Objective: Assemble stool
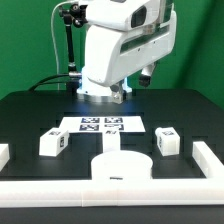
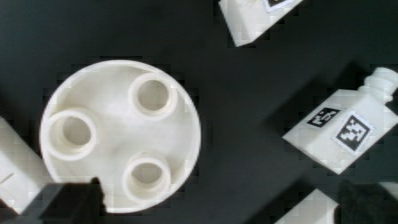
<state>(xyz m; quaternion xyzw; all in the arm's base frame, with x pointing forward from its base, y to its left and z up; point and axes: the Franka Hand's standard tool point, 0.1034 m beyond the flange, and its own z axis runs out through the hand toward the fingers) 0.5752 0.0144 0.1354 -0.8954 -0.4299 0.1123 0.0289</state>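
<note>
So the stool is all in loose pieces on the black surface [image 1: 30, 115], nothing joined up. The round white seat [image 1: 121, 167] lies flat near the front, just behind the long white front rail [image 1: 110, 193], roughly in the middle. In the wrist view the seat [image 2: 111, 125] has its three round sockets facing up at the camera, all empty. One leg [image 1: 52, 143] sits off to the exterior view's left of the marker board [image 1: 100, 124], and another leg [image 1: 166, 142] is on the exterior view's right, both well apart from the seat. There's a small white block [image 1: 112, 141] between the marker board and the seat that looks like the third leg, though I can't see much of it. From the wrist, one tagged leg [image 2: 347, 122] lies near the seat without touching, and another one [image 2: 260, 18] is cut off by the picture's edge. The arm [image 1: 115, 45] hangs up above the space between the seat and the right leg. The jaws are spread wide apart with nothing between them, and aren't touching any part.
</note>
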